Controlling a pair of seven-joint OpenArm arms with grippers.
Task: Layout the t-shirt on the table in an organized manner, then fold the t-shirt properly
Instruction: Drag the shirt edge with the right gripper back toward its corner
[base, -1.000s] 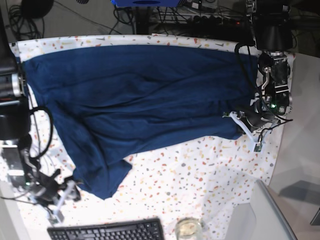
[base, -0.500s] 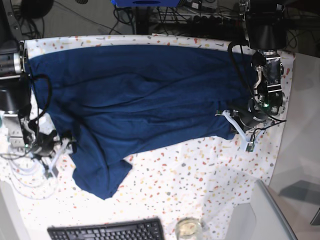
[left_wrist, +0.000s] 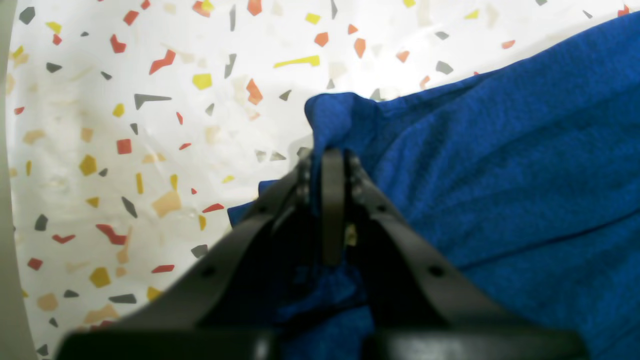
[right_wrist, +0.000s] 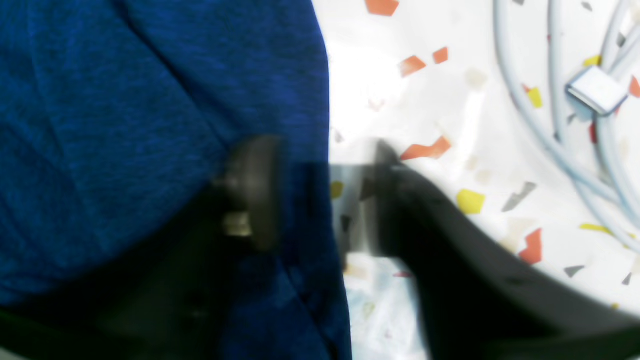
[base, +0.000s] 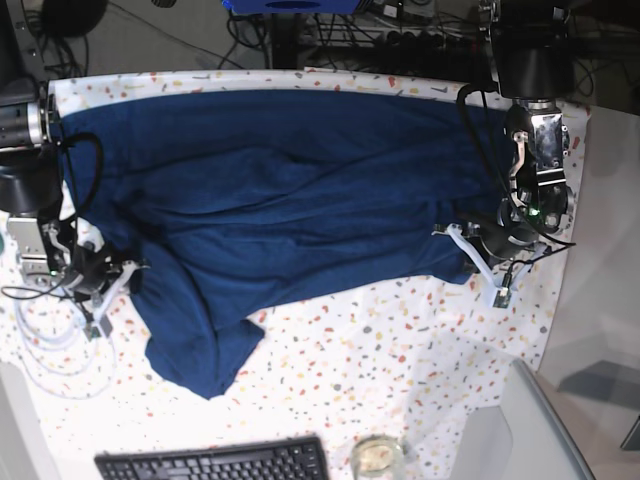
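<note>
Left wrist view. The left end effector (left_wrist: 332, 165), jaws pressed together, pinches a raised fold at the edge of the t-shirt (left_wrist: 510, 165). Blue fabric fills the right side; the speckled white counter (left_wrist: 125, 125) lies bare at left.

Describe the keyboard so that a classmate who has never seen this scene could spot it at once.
Find the speckled white table under the navy t-shirt. Follow its near edge leftward. The keyboard lies there, black and many-keyed, beside a small round glass.
</note>
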